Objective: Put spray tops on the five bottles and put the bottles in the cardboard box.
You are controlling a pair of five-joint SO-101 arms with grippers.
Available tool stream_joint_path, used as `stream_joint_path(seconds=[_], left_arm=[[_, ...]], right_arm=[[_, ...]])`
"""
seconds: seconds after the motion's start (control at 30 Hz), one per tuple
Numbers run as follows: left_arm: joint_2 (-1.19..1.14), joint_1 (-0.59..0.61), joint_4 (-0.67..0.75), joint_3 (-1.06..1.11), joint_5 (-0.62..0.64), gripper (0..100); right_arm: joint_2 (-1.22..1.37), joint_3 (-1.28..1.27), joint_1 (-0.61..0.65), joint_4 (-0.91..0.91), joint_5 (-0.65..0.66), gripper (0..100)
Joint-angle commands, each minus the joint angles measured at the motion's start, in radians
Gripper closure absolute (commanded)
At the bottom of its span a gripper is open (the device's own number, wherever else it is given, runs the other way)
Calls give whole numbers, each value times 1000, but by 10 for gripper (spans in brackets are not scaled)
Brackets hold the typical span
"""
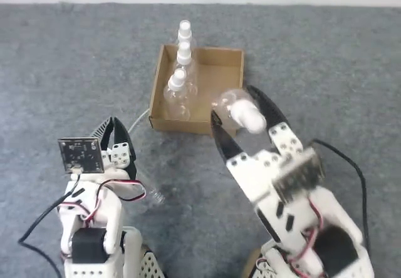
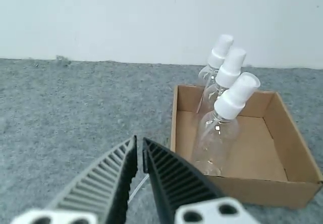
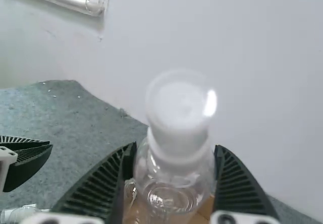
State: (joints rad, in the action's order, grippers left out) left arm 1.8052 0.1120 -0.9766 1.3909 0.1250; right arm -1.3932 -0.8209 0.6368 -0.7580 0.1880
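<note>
Right gripper (image 1: 232,102): closed on a capped bottle, one jaw each side of the shoulder. I judge that grip keeps the spray head clear for lowering.
Held bottle (image 3: 174,183): clear, raised over the corner of the cardboard box (image 1: 235,71) nearest this arm. It is tilted with its base toward the box.
Spray top (image 3: 177,108): white, seated on the held bottle's neck and pointing back toward the arm.
Left gripper (image 2: 140,143): jaws drawn nearly together with nothing between them. It is parked off the box's left front corner, which I read as keeping out of the drop path.
Thin white tube (image 1: 139,118): lies on the carpet between the left gripper and the box's left wall. It is possibly the dip tube of a last spray top, but I cannot see any head.
Loose bottle (image 1: 152,192): clear, lying on its side well in front of the box beside the left arm. I can see no top on it, so capping looks outstanding.
Cardboard box: open-topped and shallow, resting on the grey carpet (image 1: 313,52).
Box contents: three bottles (image 1: 184,56), capped, upright in a row against the left wall. The right half of the floor is bare, room for the held bottle and one more.
Progress: my judgement is three boxed, a fourth about to go in, a fifth to cap.
</note>
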Motion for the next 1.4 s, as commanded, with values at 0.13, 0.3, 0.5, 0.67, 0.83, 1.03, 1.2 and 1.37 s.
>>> stream_joint_path(seconds=[0.13,0.3,0.5,0.67,0.83,1.03,1.2,1.37], left_arm=[[20,5,-3,-8,9,981],[20,49,-2,-12,11,981],[20,117,29,-8,14,981],[20,117,31,-5,14,981],[20,115,34,1,14,981],[20,115,34,1,14,981],[20,115,34,1,14,981],[20,117,34,1,14,981]], right_arm=[[298,224,-16,25,12,855],[443,269,-82,145,12,855],[619,270,-166,285,11,855],[760,270,-197,394,11,855],[895,272,-223,513,11,855],[1082,385,-243,535,5,855],[1237,497,-254,536,3,855],[1374,583,-255,542,3,854]])
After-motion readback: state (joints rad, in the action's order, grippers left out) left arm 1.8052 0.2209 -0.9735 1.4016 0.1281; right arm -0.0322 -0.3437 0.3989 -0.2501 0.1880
